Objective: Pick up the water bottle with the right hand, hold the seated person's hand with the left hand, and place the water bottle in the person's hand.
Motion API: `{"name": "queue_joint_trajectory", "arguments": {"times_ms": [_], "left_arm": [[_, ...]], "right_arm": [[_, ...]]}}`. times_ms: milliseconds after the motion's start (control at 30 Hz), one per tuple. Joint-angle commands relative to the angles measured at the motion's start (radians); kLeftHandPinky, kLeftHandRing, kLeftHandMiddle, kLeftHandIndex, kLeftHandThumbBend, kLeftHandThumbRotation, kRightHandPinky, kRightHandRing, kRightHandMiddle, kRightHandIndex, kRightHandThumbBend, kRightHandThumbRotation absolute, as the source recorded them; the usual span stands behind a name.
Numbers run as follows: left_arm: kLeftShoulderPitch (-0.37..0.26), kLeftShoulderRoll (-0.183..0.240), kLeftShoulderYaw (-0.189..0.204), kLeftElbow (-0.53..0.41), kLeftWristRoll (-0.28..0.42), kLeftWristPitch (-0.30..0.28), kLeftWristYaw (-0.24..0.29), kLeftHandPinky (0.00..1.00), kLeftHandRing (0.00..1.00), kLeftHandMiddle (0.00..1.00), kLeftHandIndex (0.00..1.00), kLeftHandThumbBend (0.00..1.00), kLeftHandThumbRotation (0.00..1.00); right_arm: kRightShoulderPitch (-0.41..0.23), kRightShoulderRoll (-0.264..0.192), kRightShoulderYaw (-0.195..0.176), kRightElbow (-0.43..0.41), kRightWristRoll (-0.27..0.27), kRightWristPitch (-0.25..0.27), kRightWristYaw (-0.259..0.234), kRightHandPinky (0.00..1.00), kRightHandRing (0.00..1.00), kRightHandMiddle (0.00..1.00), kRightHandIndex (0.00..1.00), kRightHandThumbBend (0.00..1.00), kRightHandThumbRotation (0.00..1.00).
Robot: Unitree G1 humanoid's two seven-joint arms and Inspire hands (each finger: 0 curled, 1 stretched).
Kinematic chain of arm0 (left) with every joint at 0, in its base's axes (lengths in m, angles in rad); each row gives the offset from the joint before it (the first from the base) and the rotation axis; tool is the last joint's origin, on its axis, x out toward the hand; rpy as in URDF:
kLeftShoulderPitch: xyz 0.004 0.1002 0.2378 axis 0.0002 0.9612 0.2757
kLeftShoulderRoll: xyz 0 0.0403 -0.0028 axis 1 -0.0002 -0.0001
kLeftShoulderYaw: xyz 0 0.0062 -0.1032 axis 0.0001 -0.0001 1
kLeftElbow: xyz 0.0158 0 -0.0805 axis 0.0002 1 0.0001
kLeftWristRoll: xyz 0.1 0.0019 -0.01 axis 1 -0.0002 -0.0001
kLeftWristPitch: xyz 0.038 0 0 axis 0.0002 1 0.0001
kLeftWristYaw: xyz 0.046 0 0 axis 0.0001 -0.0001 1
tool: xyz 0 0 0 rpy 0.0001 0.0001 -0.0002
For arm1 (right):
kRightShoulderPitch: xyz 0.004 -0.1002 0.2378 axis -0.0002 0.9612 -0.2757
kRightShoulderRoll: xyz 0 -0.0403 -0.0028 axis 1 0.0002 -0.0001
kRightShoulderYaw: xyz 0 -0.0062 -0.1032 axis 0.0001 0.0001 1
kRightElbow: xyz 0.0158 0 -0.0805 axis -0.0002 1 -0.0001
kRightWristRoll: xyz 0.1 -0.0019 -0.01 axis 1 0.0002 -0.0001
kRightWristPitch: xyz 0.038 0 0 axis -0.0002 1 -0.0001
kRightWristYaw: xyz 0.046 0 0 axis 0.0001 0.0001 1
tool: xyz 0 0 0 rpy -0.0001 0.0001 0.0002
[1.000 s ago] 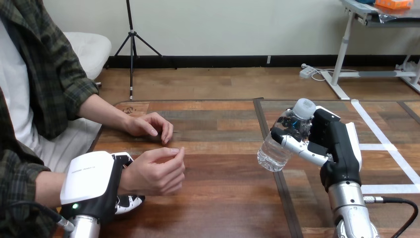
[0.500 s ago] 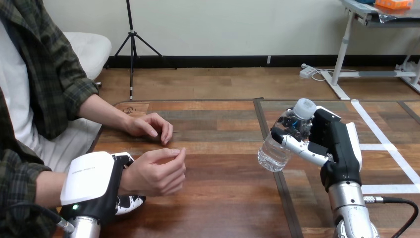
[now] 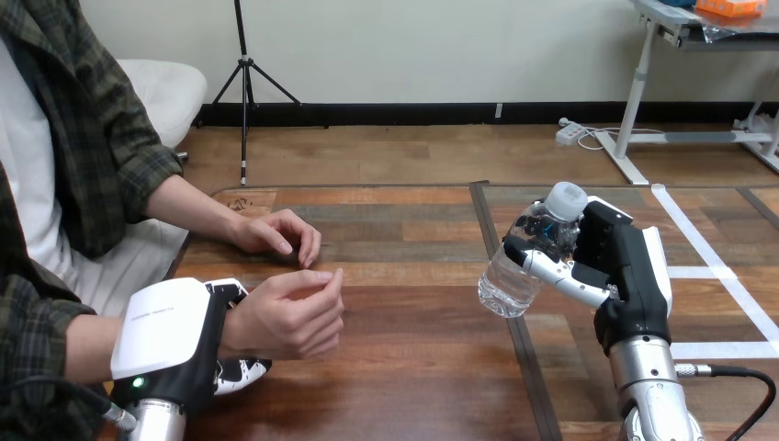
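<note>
My right hand (image 3: 617, 257) is shut on a clear water bottle (image 3: 525, 260) with a white cap, held tilted above the table at the right of middle. My left hand (image 3: 174, 342) is at the near left, its fingers curled under and round the person's wrist. The person's near hand (image 3: 287, 316) extends from that grip, loosely curled, just above the table. The bottle is well apart from that hand, to its right. The person's far hand (image 3: 276, 232) rests on the table behind it.
The wooden table (image 3: 413, 367) has a dark seam running front to back under the bottle. White tape lines (image 3: 707, 262) mark the right end. The person sits at the left edge.
</note>
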Motion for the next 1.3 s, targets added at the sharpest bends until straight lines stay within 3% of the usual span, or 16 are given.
{"name": "queue_joint_trajectory", "arguments": {"times_ms": [0,167,367,967,1267], "left_arm": [[0.004,-0.019,-0.004,-0.049,-0.012,-0.018,-0.006,0.41,0.46,0.5,0.51,0.75,0.0],[0.01,-0.019,0.0,-0.066,-0.012,-0.015,-0.017,0.41,0.45,0.5,0.51,0.75,0.0],[0.016,-0.016,0.004,-0.081,-0.013,-0.025,-0.02,0.4,0.45,0.49,0.51,0.75,0.0],[0.046,-0.032,0.022,-0.152,-0.024,-0.053,-0.023,0.4,0.45,0.49,0.5,0.77,0.0],[0.057,-0.041,0.017,-0.192,-0.018,-0.074,-0.02,0.41,0.46,0.49,0.5,0.78,0.0]], "right_arm": [[-0.09,-0.018,-0.006,-0.029,0.012,-0.034,0.003,0.44,0.49,0.52,0.55,0.67,0.0],[-0.088,-0.01,-0.01,-0.038,0.028,-0.017,0.012,0.44,0.49,0.52,0.55,0.67,0.0],[-0.09,-0.014,-0.006,-0.028,0.018,-0.037,0.01,0.44,0.49,0.52,0.54,0.67,0.0],[-0.08,-0.002,0.009,-0.069,-0.002,-0.012,-0.003,0.44,0.49,0.52,0.54,0.68,0.0],[-0.083,0.018,0.02,-0.082,0.039,-0.016,0.048,0.45,0.5,0.52,0.55,0.69,0.0]]}}
